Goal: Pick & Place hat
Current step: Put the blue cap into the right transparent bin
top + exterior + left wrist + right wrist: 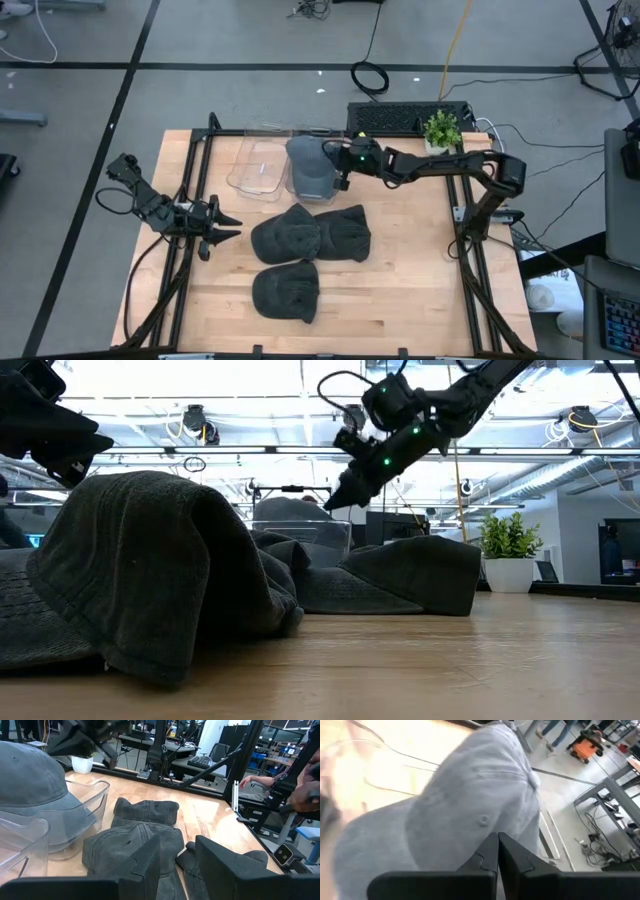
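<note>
A light grey hat (308, 165) sits crown up in a clear bin (290, 190) at the table's far middle. A second clear bin (255, 170) stands just left of it. My right gripper (336, 172) is shut and hovers at the hat's right side, right above its crown (470, 805). Three dark grey hats lie flat on the table: two side by side (285, 235) (345, 230) and one nearer (285, 290). My left gripper (232, 226) waits open at the table's left, pointing toward the dark hats (135, 850). My right gripper (497, 845) points slanting down at the grey hat's crown (285, 510) from the table's right with its fingers closed together. No cloth shows between them. I cannot tell whether the fingertips touch the hat.
A potted plant (441, 130) stands at the table's far right edge, with a keyboard beyond the table. Bare wood lies at the table's right and near right. A person's hand (252, 781) shows beyond the table in the left wrist view.
</note>
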